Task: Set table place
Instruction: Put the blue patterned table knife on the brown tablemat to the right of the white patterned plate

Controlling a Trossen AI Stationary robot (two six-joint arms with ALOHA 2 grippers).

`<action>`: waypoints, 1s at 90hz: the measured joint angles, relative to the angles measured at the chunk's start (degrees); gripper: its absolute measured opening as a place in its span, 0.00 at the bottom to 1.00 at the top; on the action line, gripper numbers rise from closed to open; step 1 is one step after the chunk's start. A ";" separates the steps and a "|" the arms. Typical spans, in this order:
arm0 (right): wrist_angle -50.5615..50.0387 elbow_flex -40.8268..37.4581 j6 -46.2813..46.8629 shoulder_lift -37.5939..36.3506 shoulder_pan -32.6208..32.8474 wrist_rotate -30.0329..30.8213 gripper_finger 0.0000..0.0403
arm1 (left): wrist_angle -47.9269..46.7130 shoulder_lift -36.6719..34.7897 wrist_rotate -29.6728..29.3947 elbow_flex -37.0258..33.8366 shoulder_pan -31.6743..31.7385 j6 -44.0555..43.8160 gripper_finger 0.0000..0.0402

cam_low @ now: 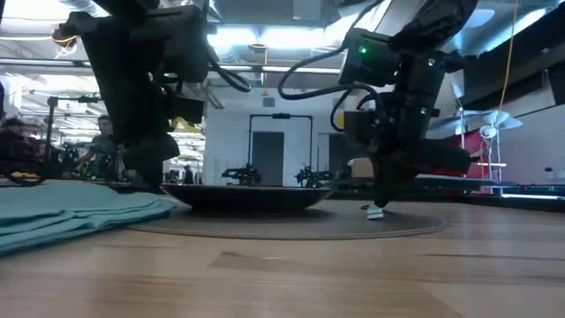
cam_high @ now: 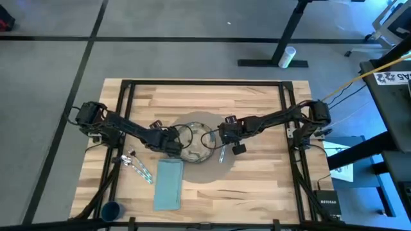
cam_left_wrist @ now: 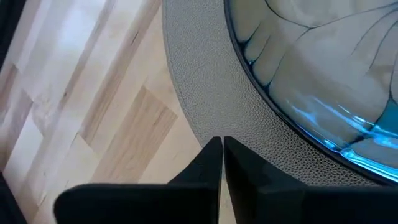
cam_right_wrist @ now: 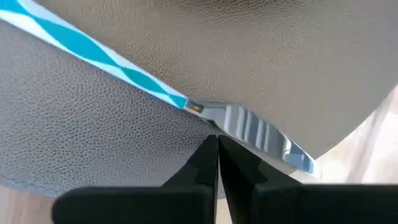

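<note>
Grey floor with dark seams surrounds the pale butcher-block wooden surface (cam_high: 250,173) in the high view, where the round grey-brown placemat (cam_high: 207,168) lies mid-surface with the speckled round plate (cam_high: 192,149) on it; the left tool (cam_high: 172,146) sits at the plate's left rim, the right tool (cam_high: 222,142) just beside its right rim over a teal-handled silver piece of cutlery (cam_high: 221,154). A teal rectangular napkin (cam_high: 169,184), more teal-handled cutlery (cam_high: 138,168) and a small dark-blue cup (cam_high: 111,210) wait nearer the front-left corner, the napkin touching the mat's edge. From the low view, both arms crowd the plate (cam_low: 252,196), the right tool (cam_low: 378,205) touching down on the placemat (cam_low: 353,225) beside it. The left wrist view shows its fingers pressed together over the mat's edge (cam_left_wrist: 199,93), pinching nothing, with the plate's blue-glinting rim (cam_left_wrist: 298,106) close by. The right wrist view shows its fingers also pressed together, tips meeting the cutlery (cam_right_wrist: 249,127) at its neck; I cannot tell whether they grip it. To do this well, it seems wise to leave the piece lying straight beside the plate and lift straight up, since the plate rim and the left arm hem in any sideways move.
</note>
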 joint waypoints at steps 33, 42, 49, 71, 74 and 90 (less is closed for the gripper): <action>1.24 -0.50 -0.66 0.70 -1.24 -2.10 0.00 | -0.03 -0.04 0.00 0.00 0.00 0.04 0.00; 3.34 -0.52 -1.57 0.83 -1.27 -2.19 0.00 | -0.04 -0.04 0.00 0.00 0.00 0.22 0.00; 4.07 -0.57 -1.65 0.85 -1.27 -2.28 0.00 | -0.02 -0.04 0.00 0.00 0.00 0.22 0.00; 6.21 -0.61 -2.02 0.92 -1.24 -2.28 0.00 | -0.02 -0.04 0.00 0.00 0.00 0.43 0.00; 6.86 -0.61 -2.27 0.92 -1.24 -2.26 0.00 | -0.02 -0.04 0.00 0.00 0.00 0.42 0.00; 9.13 -0.61 -2.84 0.92 -1.24 -2.26 0.00 | -0.02 -0.04 0.00 0.00 0.00 0.44 0.00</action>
